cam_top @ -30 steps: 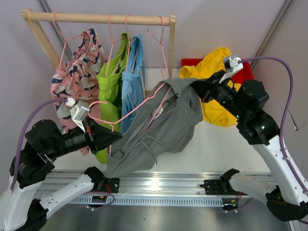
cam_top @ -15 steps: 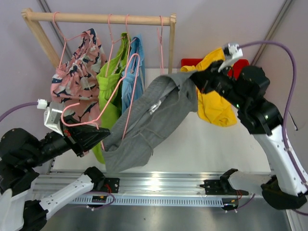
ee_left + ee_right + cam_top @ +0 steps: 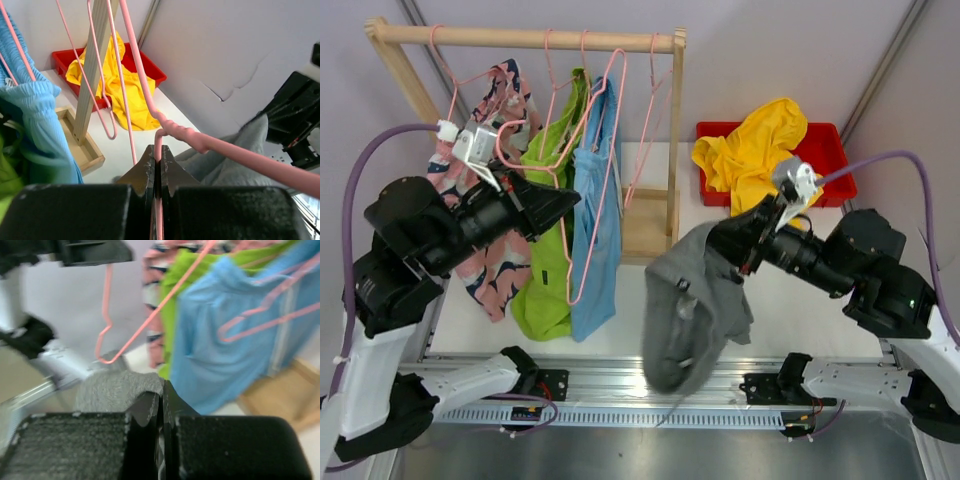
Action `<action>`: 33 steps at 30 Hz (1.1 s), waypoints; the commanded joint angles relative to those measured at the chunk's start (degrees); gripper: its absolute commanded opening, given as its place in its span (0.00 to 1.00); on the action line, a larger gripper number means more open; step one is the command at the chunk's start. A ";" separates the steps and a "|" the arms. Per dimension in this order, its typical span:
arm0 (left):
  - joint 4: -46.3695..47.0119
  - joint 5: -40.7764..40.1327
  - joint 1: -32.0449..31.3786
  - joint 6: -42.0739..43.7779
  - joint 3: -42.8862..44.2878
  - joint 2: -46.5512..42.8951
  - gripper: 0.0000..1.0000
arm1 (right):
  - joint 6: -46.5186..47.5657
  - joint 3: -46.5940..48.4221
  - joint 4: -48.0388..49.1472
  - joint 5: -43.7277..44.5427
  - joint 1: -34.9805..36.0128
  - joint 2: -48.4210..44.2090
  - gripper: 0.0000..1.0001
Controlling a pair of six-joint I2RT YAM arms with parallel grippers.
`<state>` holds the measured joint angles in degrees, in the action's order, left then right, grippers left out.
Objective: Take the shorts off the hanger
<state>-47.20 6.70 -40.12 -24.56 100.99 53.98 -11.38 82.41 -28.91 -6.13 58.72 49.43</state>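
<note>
The soft grey shorts (image 3: 695, 320) have just come off. A second ago they were stretched between my two arms, still draped on the thin pink wire hanger (image 3: 190, 137); now the hanger is bare. The left gripper (image 3: 570, 200) has swung it up and back toward the wooden rack (image 3: 520, 38), while the right gripper (image 3: 725, 240) has pulled toward the near side with the cloth.

In the left wrist view the fingers are pressed together on the hanger's wire, which runs straight down between them. In the right wrist view the fingers are pinched almost flat, with grey fabric bunched just behind the tips, so I take them as clamped on a fold of the shorts (the overhead view agrees, since the whole garment dangles from that gripper). The shorts hang limp below it, over the near part of the table.

As I judge it, this pair is done apart from dropping it off. The yellow shorts (image 3: 760, 150) already lie heaped in the red tray (image 3: 832, 150) at the far right, which looks like the place for it. The light blue shorts (image 3: 600, 220), lime green shorts (image 3: 545, 290) and pink patterned shorts (image 3: 495, 275) are on hangers at the rack, so three remain.
</note>
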 commanded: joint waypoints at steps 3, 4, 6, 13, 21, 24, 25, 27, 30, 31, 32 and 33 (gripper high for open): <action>-3.23 1.65 -0.22 2.14 4.30 -2.29 0.00 | 11.27 20.74 0.43 33.86 0.26 7.50 0.00; -6.12 1.13 -0.31 2.75 3.69 -3.69 0.00 | 14.68 27.38 1.13 42.00 -0.01 12.57 0.00; -8.69 1.12 -0.22 3.81 3.16 -5.19 0.00 | 23.92 33.92 5.60 45.41 -5.06 18.04 0.00; -10.19 0.86 -0.22 1.88 -6.59 -12.40 0.00 | 13.41 66.83 6.38 24.26 -42.17 44.86 0.00; -5.71 1.04 -0.22 -1.19 -14.94 -12.05 0.00 | -0.75 62.43 33.46 21.25 -54.59 69.37 0.00; -7.02 -2.64 -0.22 -0.76 -13.72 -11.88 0.00 | -3.47 63.57 28.24 19.60 -54.67 77.03 0.99; -8.16 -4.66 -0.22 -0.32 -12.15 -11.35 0.00 | -3.91 63.92 24.72 19.40 -54.41 78.18 0.99; -11.66 -11.07 -0.22 0.30 -8.64 -8.91 0.00 | -5.14 60.62 17.96 22.89 -53.80 78.19 0.99; -14.41 -17.22 -0.22 1.26 -4.33 -4.52 0.00 | -5.76 47.63 20.44 24.32 -52.48 69.10 0.99; -15.28 -18.20 -0.22 1.70 -3.27 -3.36 0.00 | -5.68 35.48 23.34 24.93 -52.04 65.65 0.99; -15.64 -19.08 -0.31 2.05 -1.08 -2.22 0.00 | -5.67 29.45 26.15 24.50 -51.34 62.23 0.99; -15.73 -20.05 -0.22 2.40 0.77 -1.08 0.00 | -5.67 23.82 32.01 23.98 -51.16 58.80 0.99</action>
<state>-61.73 -6.24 -40.12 -23.83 96.75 49.41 -15.29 116.22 -8.64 16.38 5.93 123.37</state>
